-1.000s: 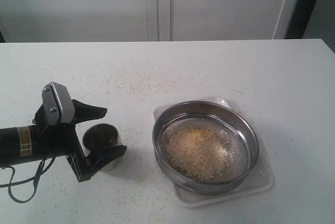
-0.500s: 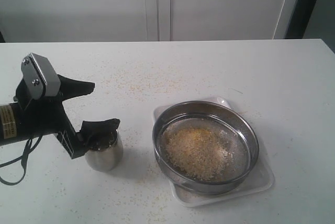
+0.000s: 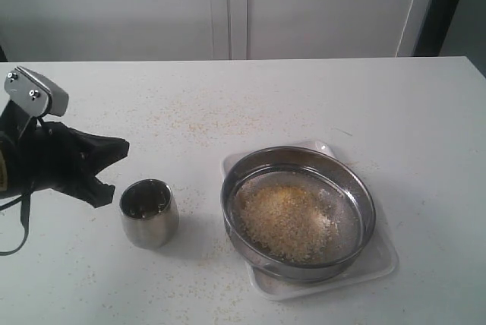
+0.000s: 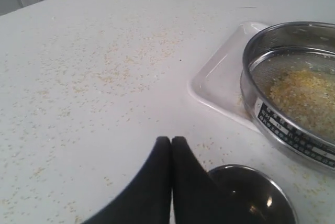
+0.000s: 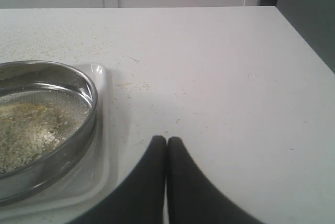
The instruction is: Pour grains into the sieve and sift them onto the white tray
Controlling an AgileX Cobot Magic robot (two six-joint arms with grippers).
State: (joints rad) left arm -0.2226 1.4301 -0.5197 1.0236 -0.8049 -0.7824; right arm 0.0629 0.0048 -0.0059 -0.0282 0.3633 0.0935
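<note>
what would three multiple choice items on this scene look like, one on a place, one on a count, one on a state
1. Where does the sieve sit?
A on a shelf
B on the white tray
C on the floor

2. How many vessels like the steel cup stand on the table?
A one
B two
C three

3. The left gripper is:
A open around the cup
B shut on the sieve's rim
C shut, holding nothing

Answers:
1 B: the tray's rim and corners show under the sieve.
2 A: only one such cup is in view.
3 C: the left wrist view shows its fingers pressed together with nothing between them.
</note>
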